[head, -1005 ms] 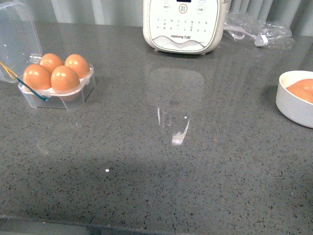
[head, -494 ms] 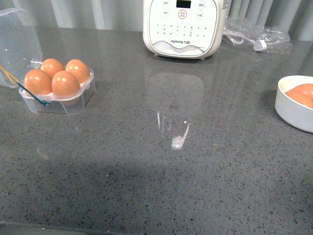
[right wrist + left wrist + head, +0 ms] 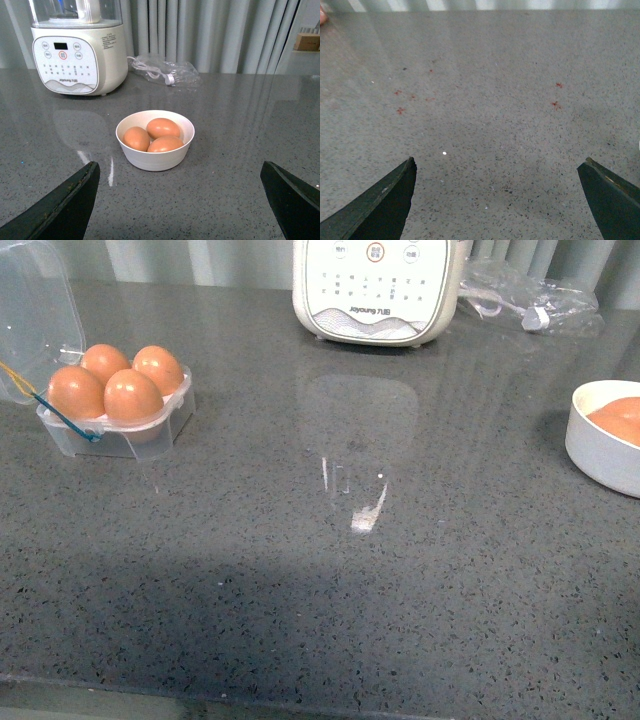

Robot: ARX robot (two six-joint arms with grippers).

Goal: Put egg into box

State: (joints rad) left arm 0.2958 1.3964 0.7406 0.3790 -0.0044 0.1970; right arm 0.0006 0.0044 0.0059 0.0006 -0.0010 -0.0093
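Eggs (image 3: 132, 398) stand long axis upright in the open box (image 3: 172, 424); left pincer (image 3: 500, 161) and right pincer (image 3: 180, 165) gape wide, empty

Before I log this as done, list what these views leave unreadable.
- Front view: the bowl runs off the right edge; its egg count cannot be read there.
- Front view: the lid of the box runs off the left edge.
- Front view: the appliance is cut off at the top.
- Front view: neither arm shows.

soft even light, white glare on the glossy countertop (image 3: 480, 570), dim shadow nearest the camera.
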